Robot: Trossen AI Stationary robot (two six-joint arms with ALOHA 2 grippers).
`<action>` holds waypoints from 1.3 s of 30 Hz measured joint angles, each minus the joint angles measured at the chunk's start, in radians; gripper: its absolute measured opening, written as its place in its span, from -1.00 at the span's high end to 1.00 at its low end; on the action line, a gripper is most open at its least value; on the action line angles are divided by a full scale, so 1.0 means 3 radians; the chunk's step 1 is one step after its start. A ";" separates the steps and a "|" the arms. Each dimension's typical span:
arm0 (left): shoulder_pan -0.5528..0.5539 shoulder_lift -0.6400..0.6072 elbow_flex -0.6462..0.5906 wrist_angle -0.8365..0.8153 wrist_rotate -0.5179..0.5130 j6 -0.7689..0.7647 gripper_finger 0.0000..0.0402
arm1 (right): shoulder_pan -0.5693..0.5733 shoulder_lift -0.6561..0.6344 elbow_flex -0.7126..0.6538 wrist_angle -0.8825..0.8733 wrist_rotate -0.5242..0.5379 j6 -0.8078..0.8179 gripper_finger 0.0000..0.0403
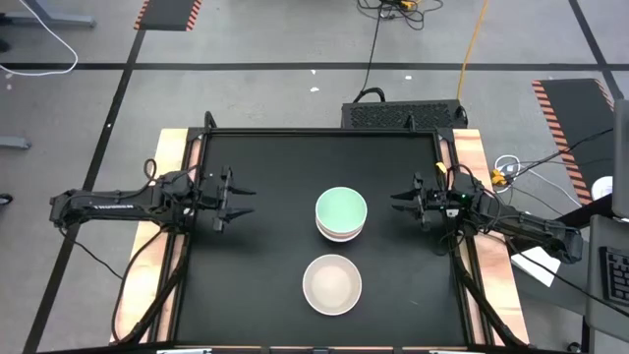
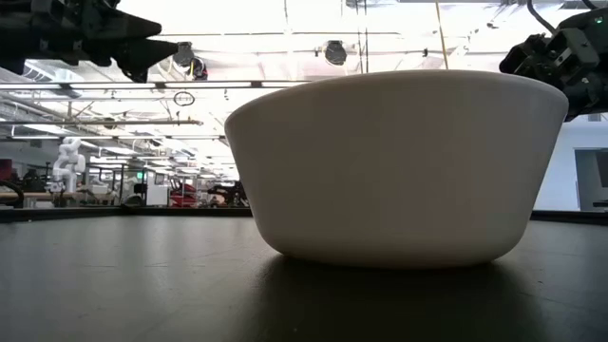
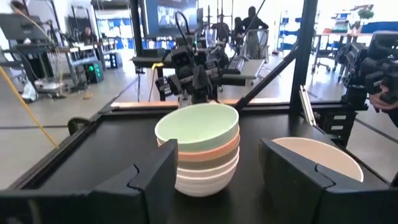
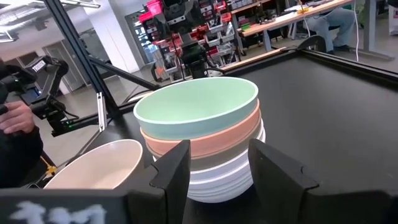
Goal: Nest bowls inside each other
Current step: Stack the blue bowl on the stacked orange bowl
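Several bowls stand nested in a stack [image 1: 341, 213] at the table's middle. The mint green one [image 3: 198, 123] is on top, with salmon, grey-brown and white below, and the lowest white bowl's base rests on the black table. A cream bowl [image 1: 332, 283] stands alone nearer the front edge and fills the low view [image 2: 394, 166]. My left gripper [image 1: 241, 200] hovers open to the left of the stack, pointing level at it [image 3: 217, 149]. My right gripper [image 1: 398, 202] hovers open to the right of the stack, also pointing at it [image 4: 217, 158]. Neither has anything between its fingers.
The black table top [image 1: 256, 285] has a raised frame [image 1: 324, 131] around it. There is bare table on both sides of the stack. Beyond the table a person's hand [image 4: 15, 118] holds a device, and other people sit at desks in the room.
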 joint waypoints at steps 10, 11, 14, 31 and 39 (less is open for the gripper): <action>0.0000 -0.0245 0.0000 -0.0441 -0.0002 0.0037 -0.12 | 0.0001 0.0000 0.0000 -0.0008 0.0000 0.0000 0.23; 0.0000 -0.0272 0.0000 -0.0481 -0.0002 0.0036 -0.12 | 0.0001 0.0000 0.0000 -0.0008 0.0000 0.0000 0.23; 0.0000 -0.0345 -0.0001 -0.0568 -0.0002 0.0035 -0.12 | 0.0001 0.0000 0.0000 -0.0006 0.0000 -0.0010 0.23; 0.0000 -0.0838 -0.0597 -0.0477 -0.0029 -0.0057 -0.12 | 0.0000 0.0000 -0.0001 0.0089 0.0000 -0.0091 0.23; 0.0000 -0.0859 -0.0643 -0.0491 -0.0029 -0.0058 -0.12 | 0.0001 0.0000 0.0000 0.0101 0.0000 -0.0162 0.23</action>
